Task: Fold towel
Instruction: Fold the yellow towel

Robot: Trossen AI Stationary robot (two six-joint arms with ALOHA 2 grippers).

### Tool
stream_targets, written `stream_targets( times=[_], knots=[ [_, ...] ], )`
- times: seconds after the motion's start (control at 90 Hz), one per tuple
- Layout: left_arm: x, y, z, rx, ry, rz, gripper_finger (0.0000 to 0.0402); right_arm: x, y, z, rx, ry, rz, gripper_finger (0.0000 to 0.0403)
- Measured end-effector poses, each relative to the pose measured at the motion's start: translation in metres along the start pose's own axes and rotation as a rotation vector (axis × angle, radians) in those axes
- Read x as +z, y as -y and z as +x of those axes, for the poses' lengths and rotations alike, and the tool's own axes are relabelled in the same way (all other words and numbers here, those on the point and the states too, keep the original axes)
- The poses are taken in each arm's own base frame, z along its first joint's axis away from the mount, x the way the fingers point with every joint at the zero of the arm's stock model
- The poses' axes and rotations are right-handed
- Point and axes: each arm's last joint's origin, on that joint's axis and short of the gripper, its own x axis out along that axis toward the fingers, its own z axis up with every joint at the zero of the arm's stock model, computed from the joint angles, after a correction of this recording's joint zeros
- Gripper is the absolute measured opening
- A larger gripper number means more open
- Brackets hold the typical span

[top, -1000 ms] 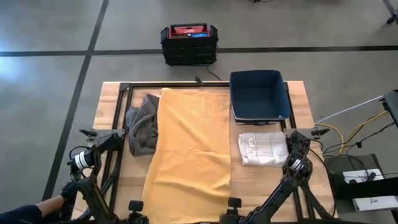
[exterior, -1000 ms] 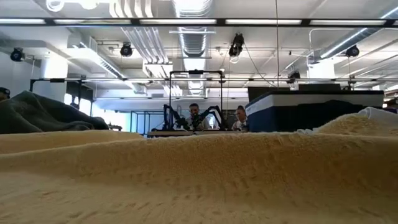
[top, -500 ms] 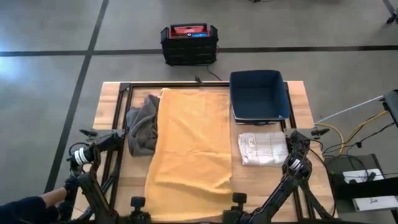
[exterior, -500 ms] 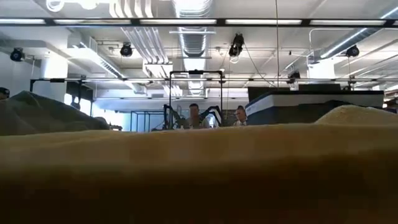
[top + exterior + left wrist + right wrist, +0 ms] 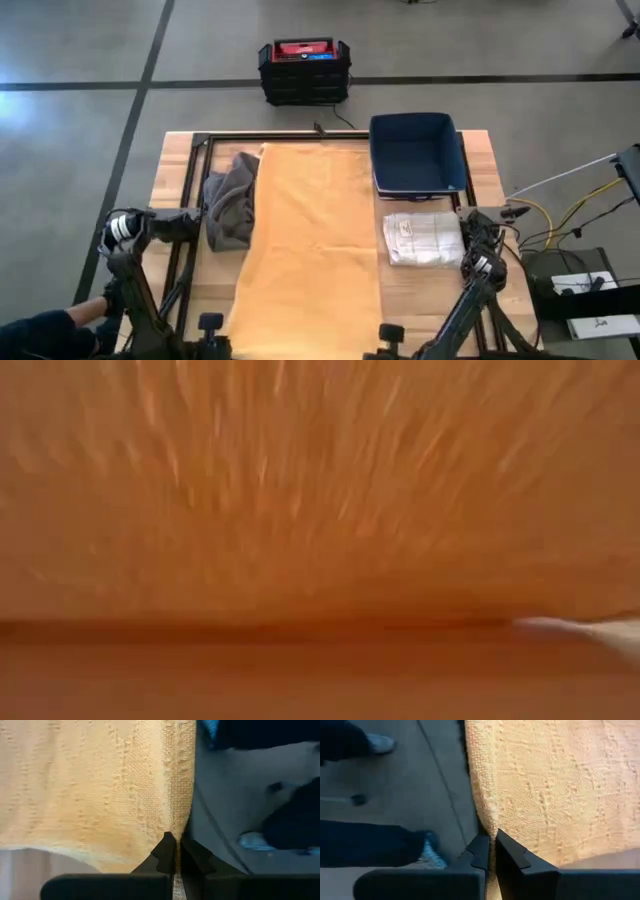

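The large yellow woven towel (image 5: 310, 240) lies spread lengthwise down the middle of the wooden desk (image 5: 180, 150), its near edge drawn over the near desk edge. The left end effector (image 5: 173, 851) is closed on the towel's near-left corner; the right end effector (image 5: 491, 851) is closed on the near-right corner. Both wrist views show the hem pinched between the fingers, with floor beyond. A crumpled grey cloth (image 5: 230, 205) touches the towel's left edge; a folded white cloth (image 5: 422, 238) and a dark blue rectangular bin (image 5: 417, 155) sit to the right.

The step in hand appears to be pulling the near edge toward the robot to draw the towel taut and straight. Recommended practice:
- Pull both corners together, keeping the edge taut and level.
- Travel straight toward the robot, avoiding the grey cloth.
- Align corners before release.
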Motion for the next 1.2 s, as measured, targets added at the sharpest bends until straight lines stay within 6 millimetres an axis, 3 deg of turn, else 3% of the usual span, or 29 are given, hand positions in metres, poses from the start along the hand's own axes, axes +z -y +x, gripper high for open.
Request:
stream_targets(
  times=[0.4, 0.633, 0.756, 0.944, 1.2],
  knots=[
    [0.001, 0.023, -0.017, -0.272, 0.035, 0.054, 0.0000, -0.017, -0.028, -0.018, 0.166, 0.062, 0.128, 0.0001],
    [0.010, 0.011, -0.037, -0.239, 0.116, 0.105, 0.0000, -0.012, -0.022, -0.028, 0.133, 0.044, 0.118, 0.0000],
    [0.016, -0.005, -0.053, -0.160, 0.175, 0.104, 0.0000, 0.003, -0.006, -0.037, 0.031, 0.077, 0.076, 0.0000],
    [0.029, -0.054, -0.074, 0.121, 0.215, 0.101, 0.0000, 0.033, 0.040, -0.046, -0.257, 0.123, 0.089, 0.0000],
    [0.046, -0.123, -0.073, 0.347, 0.180, 0.041, 0.0000, 0.081, 0.095, -0.017, -0.436, 0.058, 0.100, 0.0000]
  ],
)
